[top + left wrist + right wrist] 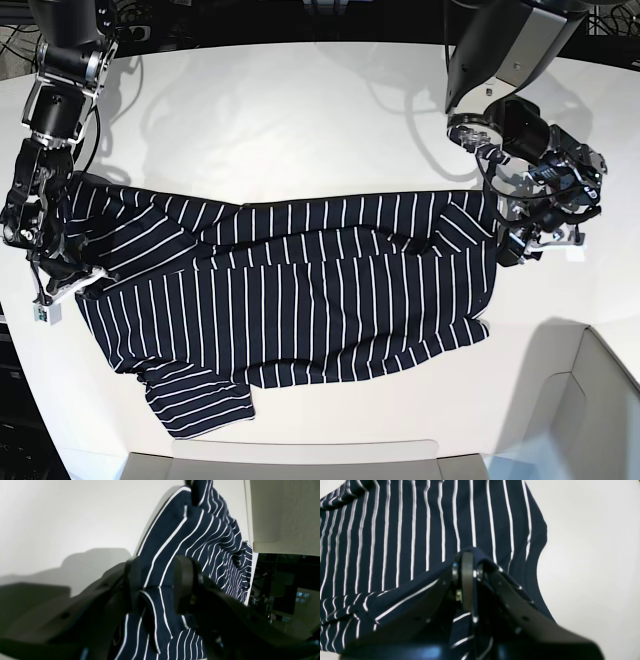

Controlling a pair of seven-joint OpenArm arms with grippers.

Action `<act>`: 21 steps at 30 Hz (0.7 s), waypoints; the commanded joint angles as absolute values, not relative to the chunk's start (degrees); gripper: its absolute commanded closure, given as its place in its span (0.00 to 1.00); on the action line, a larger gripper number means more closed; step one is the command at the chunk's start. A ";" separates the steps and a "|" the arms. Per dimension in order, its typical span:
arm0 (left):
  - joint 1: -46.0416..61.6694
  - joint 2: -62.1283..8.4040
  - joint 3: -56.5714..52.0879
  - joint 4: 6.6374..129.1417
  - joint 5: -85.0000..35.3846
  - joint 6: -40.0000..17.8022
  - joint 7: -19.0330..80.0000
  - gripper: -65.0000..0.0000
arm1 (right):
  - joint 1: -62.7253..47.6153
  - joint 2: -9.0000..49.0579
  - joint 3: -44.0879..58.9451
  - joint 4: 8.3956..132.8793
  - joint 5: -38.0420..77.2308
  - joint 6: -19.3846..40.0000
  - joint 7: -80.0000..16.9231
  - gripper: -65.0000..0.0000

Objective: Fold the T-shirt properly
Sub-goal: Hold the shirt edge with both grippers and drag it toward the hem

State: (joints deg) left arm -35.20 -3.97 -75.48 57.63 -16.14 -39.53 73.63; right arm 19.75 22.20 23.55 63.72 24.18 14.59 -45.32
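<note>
Stretching across the matte white counter [300,110] from side to side lies the dark navy fabric T-shirt with thin white stripes [300,300], partly folded over itself lengthwise, a rumpled ridge running along its middle and one short sleeve poking out toward the near edge. Only one end of the cloth is gripped.

On the right of the base view, the right arm's black claw [62,277] is clenched on the shirt's edge; its wrist camera shows the two fingers pressed together with a fold of striped cloth [420,530] pinched at the tips [470,565] and draped over them. On the left of the base view, the left arm's black claw [520,240] sits at the shirt's other end; from its wrist camera the jaws stand a little apart with a bunch of the striped fabric [200,530] lying between them [156,580].

The counter itself is bare and bright, with soft shadows of both arms falling across its far half. A pale grey tray-like edge [600,400] juts in at the near right corner, and another pale lip [280,460] runs along the near side. Beyond the far edge, dark cables [150,20] tangle against a black background.
</note>
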 commanded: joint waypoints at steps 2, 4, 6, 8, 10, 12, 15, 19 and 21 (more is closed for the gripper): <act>-36.62 -4.70 -75.03 58.33 -17.45 -40.00 73.80 0.65 | 22.81 23.34 23.78 63.78 25.01 14.73 -43.74 1.00; -36.62 -4.70 -75.03 58.33 -17.45 -40.00 73.80 0.65 | 24.31 23.25 23.78 62.73 25.01 14.73 -43.74 1.00; -36.62 -4.70 -75.03 58.33 -17.45 -40.00 73.80 0.65 | 25.89 23.25 23.78 61.58 25.01 14.73 -43.74 1.00; -36.62 -4.62 -74.95 58.33 -17.45 -40.00 73.80 0.65 | 27.21 23.25 23.78 60.35 25.01 14.73 -43.47 1.00; -36.62 -4.53 -74.68 58.33 -17.45 -40.00 73.80 0.65 | 28.44 23.25 23.52 58.33 24.92 14.73 -41.19 1.00; -36.53 -4.44 -74.68 58.33 -17.45 -40.00 73.80 0.65 | 29.93 23.87 20.26 55.60 24.92 14.73 -38.73 1.00; -35.82 -4.44 -74.59 58.33 -17.45 -40.00 73.80 0.65 | 31.60 25.80 12.62 52.00 24.92 14.64 -36.79 1.00; -35.30 -4.44 -74.51 58.33 -17.45 -40.00 73.80 0.65 | 31.96 25.89 9.80 51.21 25.01 14.55 -36.62 0.90; -34.51 -4.62 -74.24 58.33 -17.45 -40.00 73.89 0.65 | 31.69 25.80 9.98 51.21 25.10 14.55 -36.62 0.76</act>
State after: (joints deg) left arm -33.39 -3.84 -74.76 57.63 -16.43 -39.81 74.06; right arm 30.00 24.60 9.52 50.15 24.40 14.41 -37.89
